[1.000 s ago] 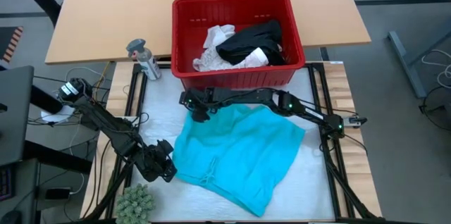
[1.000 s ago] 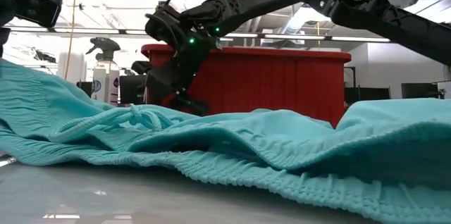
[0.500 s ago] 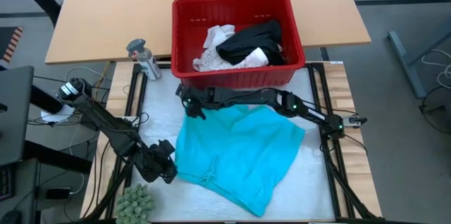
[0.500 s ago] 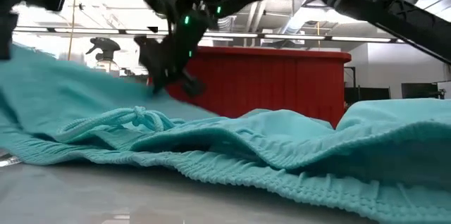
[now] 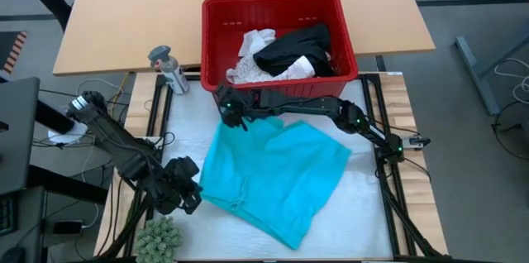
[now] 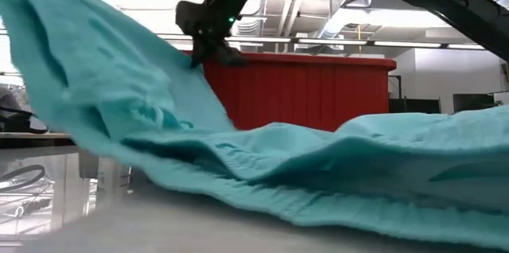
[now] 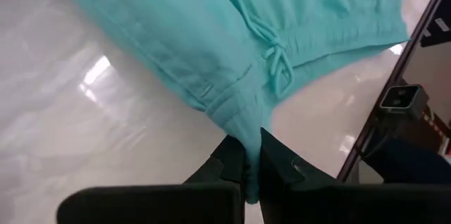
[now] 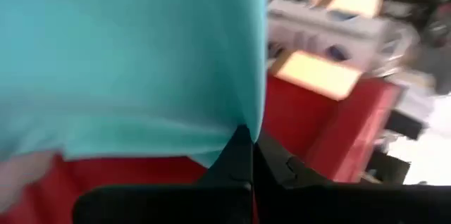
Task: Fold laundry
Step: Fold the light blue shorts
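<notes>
Lifted since a second ago: teal shorts [image 5: 273, 176], far corner now up off the table by the red basket [image 5: 279, 88] | soft, floppy, best held at corners | right gripper [image 5: 231, 115] pinching far corner | left gripper [image 7: 252, 170] pinching waistband edge

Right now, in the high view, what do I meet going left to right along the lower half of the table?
Small green fuzzy plant → left gripper, shut on a corner of the teal cloth shorts → the teal shorts spread on the white tabletop → black frame rail at the right edge.
</notes>
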